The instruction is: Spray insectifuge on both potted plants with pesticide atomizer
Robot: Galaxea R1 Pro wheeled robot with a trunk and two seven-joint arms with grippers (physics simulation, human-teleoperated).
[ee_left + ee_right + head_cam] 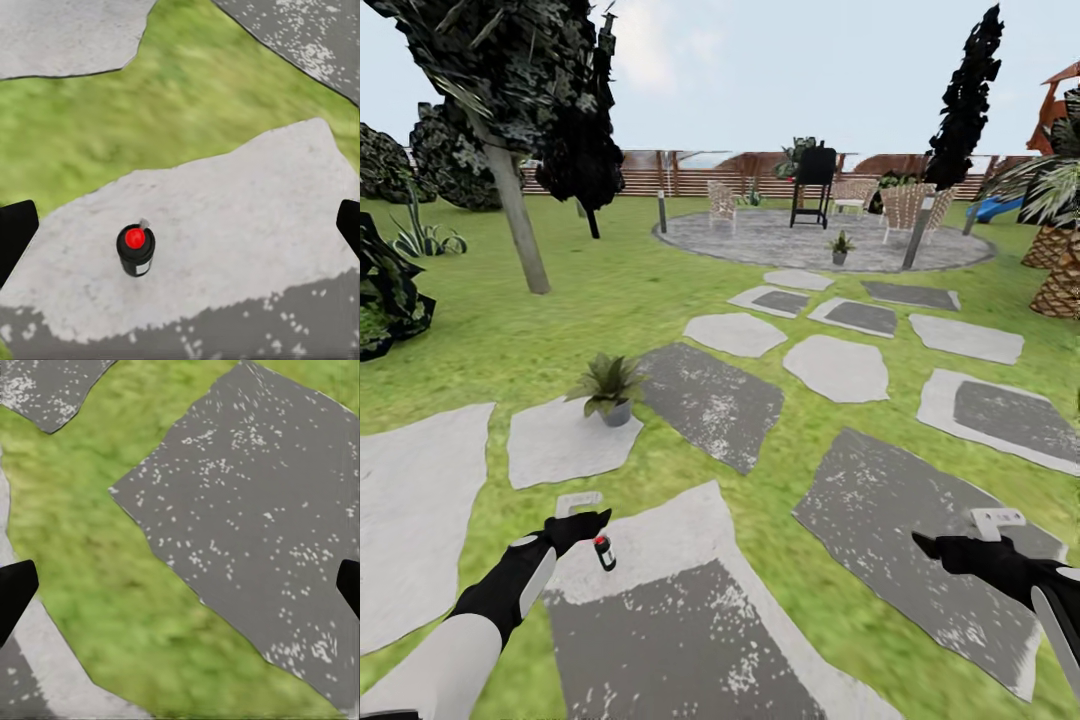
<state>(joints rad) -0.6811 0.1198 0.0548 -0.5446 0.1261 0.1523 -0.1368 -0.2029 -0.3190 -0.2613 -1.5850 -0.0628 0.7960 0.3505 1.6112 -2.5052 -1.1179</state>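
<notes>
The spray bottle (604,552) stands upright on a stepping stone (690,530) beneath the left end effector (592,522) (wide open, empty); each grey pot (617,413) holds a leafy plant

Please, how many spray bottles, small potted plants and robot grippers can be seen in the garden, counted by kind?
Spray bottles: 1, the pesticide atomizer standing on a stepping stone.
Small potted plants: 2, near potted plant and far potted plant.
Grippers: 2, left gripper and right gripper, both open.
Total: 5
</notes>
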